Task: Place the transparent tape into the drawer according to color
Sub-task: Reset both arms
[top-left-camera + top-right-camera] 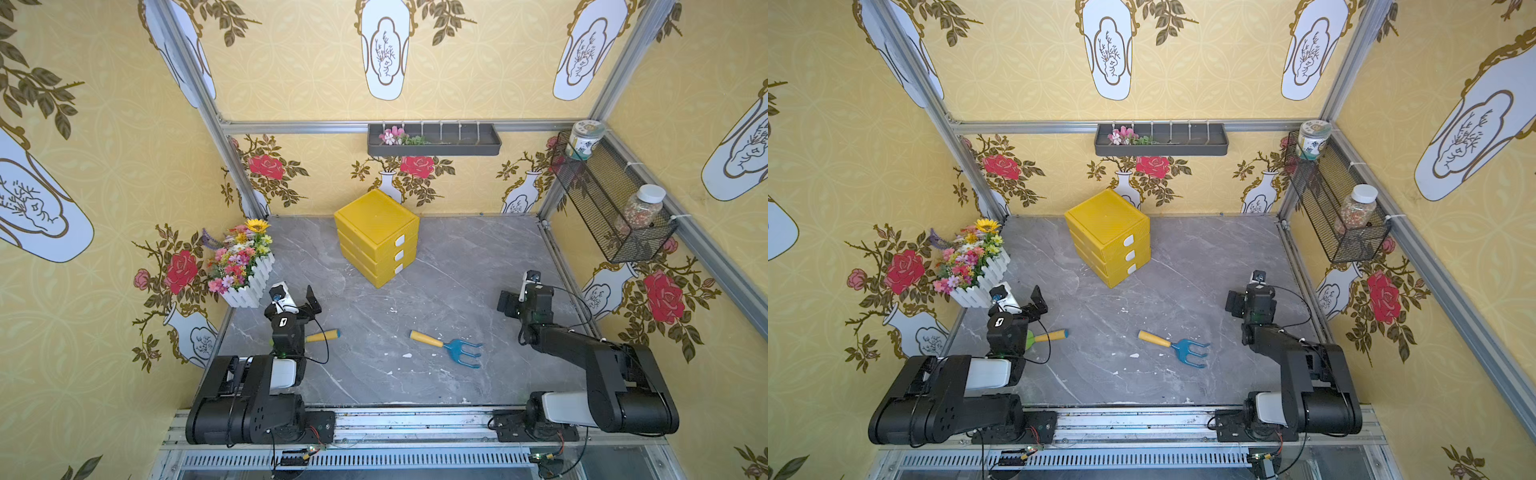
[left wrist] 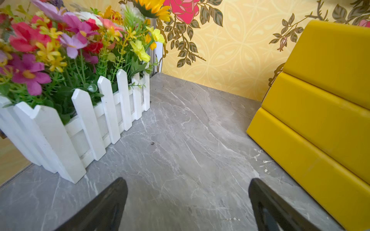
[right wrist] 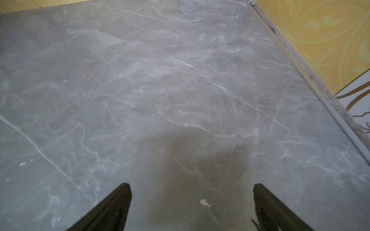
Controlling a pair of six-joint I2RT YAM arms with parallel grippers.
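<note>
Yellow drawers (image 1: 376, 237) stood shut; no tape showed on the table (image 1: 436, 291). Left claw (image 2: 188, 181) and right claw (image 3: 192, 185) gaped wide, empty; pulling one handle (image 1: 400, 240) squarely seemed wisest.

We find open table (image 1: 469, 266) between the yellow drawer unit (image 1: 376, 237) and the right edge. The flower box (image 1: 249, 286) blocks the left edge, with a gap beside the unit. A blue rake (image 1: 461, 351) and a yellow-handled tool (image 1: 322, 335) lie near the front edge.

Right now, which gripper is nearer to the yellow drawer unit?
Left. The left gripper is close by the yellow drawer unit, near the flower box; the right gripper is farther off, beside the right edge of the table.
</note>
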